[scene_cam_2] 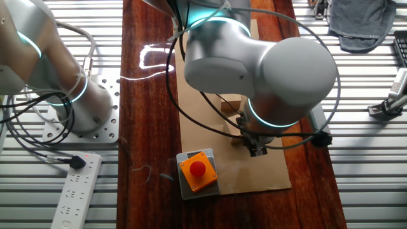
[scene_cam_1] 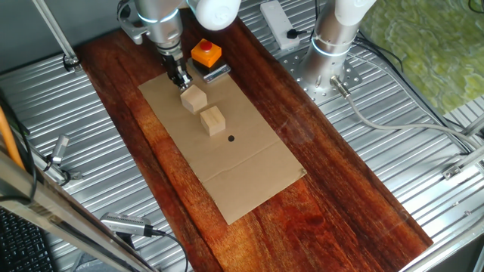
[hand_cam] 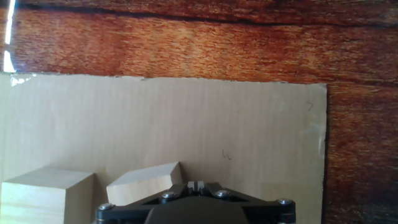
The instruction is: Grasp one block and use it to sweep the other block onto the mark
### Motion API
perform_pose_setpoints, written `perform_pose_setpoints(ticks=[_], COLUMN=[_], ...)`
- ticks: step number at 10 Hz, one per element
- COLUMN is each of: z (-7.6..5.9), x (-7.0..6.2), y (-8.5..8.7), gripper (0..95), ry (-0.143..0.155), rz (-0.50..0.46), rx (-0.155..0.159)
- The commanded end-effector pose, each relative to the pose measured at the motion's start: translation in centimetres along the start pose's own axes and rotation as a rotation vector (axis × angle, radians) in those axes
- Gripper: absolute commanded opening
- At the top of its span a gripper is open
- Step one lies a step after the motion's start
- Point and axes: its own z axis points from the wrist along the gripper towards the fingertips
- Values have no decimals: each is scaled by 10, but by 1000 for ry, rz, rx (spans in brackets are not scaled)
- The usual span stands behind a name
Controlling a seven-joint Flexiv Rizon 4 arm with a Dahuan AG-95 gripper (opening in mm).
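Observation:
Two pale wooden blocks lie on a cardboard sheet (scene_cam_1: 249, 170). The near block (scene_cam_1: 193, 98) sits just beside my gripper (scene_cam_1: 179, 76); the other block (scene_cam_1: 212, 119) is a little beyond it, towards the mark (scene_cam_1: 231, 138), a tiny black dot on the cardboard. In the hand view my gripper (hand_cam: 194, 184) has its fingertips pressed together with nothing between them. One block (hand_cam: 144, 181) lies just left of the fingertips, the second block (hand_cam: 46, 198) further left. In the other fixed view the arm hides most of this; parts of both blocks and the gripper (scene_cam_2: 255, 148) show.
An orange box with a red button (scene_cam_1: 206, 53) stands close behind the gripper, also seen in the other fixed view (scene_cam_2: 197, 170). The cardboard lies on a dark wooden board (scene_cam_1: 340, 189). Ribbed metal tabletop, cables and the arm's base (scene_cam_1: 333, 45) surround it.

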Motion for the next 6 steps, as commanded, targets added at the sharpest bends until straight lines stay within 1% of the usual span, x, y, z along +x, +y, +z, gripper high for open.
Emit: perform_pose_setpoints(ticks=[1,3,6], z=[0,0,0], x=[0,0,0], y=[0,0,0], gripper=[0,0,0], ry=[-3,-9,-8], rz=[-33,-87,-104], rx=[-5,-16,-27])
